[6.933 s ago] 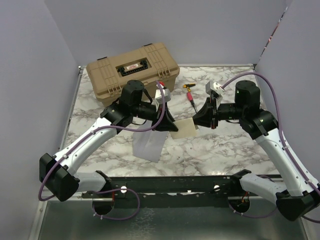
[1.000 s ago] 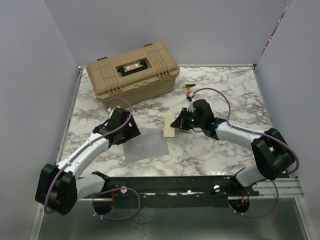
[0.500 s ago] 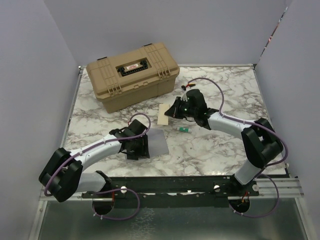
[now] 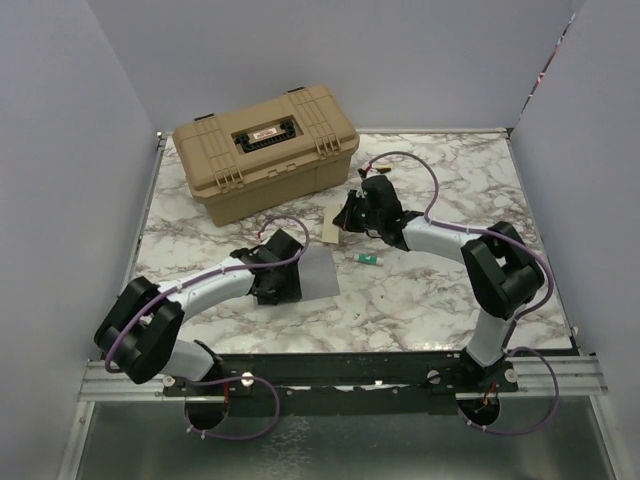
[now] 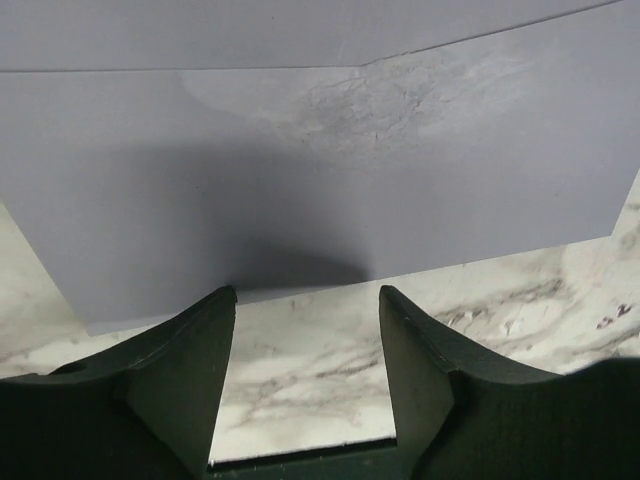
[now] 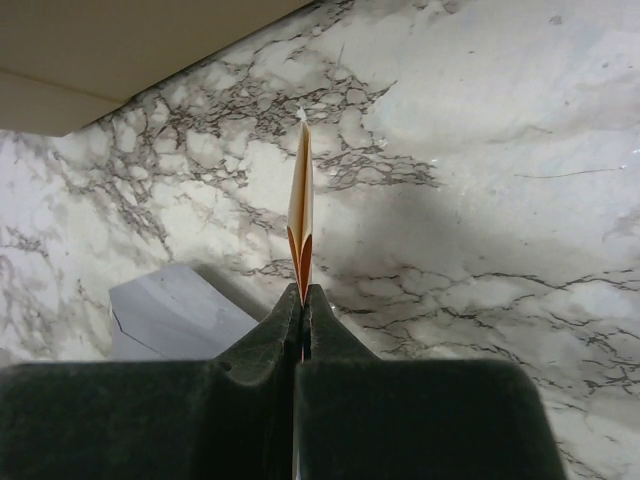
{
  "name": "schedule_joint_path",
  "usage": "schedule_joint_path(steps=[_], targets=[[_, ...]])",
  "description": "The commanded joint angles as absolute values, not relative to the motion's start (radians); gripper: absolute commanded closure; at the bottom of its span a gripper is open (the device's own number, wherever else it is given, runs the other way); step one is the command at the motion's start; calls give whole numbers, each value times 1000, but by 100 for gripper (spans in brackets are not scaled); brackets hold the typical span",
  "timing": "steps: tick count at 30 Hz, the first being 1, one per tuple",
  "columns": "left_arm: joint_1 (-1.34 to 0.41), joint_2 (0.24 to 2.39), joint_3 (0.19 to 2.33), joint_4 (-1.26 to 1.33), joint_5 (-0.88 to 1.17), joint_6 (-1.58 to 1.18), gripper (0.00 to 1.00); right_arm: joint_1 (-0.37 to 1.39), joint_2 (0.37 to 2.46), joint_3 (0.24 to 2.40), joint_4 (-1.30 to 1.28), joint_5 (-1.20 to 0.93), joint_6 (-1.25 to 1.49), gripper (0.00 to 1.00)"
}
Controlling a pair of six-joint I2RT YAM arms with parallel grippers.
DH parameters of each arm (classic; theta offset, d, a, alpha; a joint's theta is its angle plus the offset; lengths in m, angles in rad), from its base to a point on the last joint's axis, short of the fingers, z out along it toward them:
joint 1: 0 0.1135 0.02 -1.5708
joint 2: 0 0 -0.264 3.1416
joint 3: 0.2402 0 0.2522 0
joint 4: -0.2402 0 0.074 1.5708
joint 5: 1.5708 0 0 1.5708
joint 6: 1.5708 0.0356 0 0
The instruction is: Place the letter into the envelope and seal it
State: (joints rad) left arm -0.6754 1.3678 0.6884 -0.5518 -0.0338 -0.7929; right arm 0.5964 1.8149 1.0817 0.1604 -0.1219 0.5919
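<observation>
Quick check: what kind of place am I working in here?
Probably a lab test cell: plain panel walls box in a marble-patterned tabletop, with a metal mounting rail at its near edge.

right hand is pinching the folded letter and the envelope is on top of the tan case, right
No. The right hand does pinch the folded letter, but the envelope lies on the marble table in front of the tan case, as the top view shows.
</observation>
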Motion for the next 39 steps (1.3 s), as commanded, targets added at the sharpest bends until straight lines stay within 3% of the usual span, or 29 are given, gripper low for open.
schedule_joint_path(steps=[1,5,14,25,29,39], targets=[[-657,1487,701,-418,-197,-659,39,604,1854,1100,153,-54,529,99],[-653,1491,738,-399,-202,-600,38,604,1865,1105,133,-153,502,100],[-630,1486,785,-373,-210,-595,34,604,1759,1031,-42,-138,559,100],[-601,1464,734,-380,-372,-715,15,626,1556,909,-91,-228,591,100],[-593,1410,722,-388,-398,-736,12,627,1516,922,-116,-164,582,100],[-570,1230,640,-461,-451,-865,1,627,1694,1080,-142,-53,541,100]])
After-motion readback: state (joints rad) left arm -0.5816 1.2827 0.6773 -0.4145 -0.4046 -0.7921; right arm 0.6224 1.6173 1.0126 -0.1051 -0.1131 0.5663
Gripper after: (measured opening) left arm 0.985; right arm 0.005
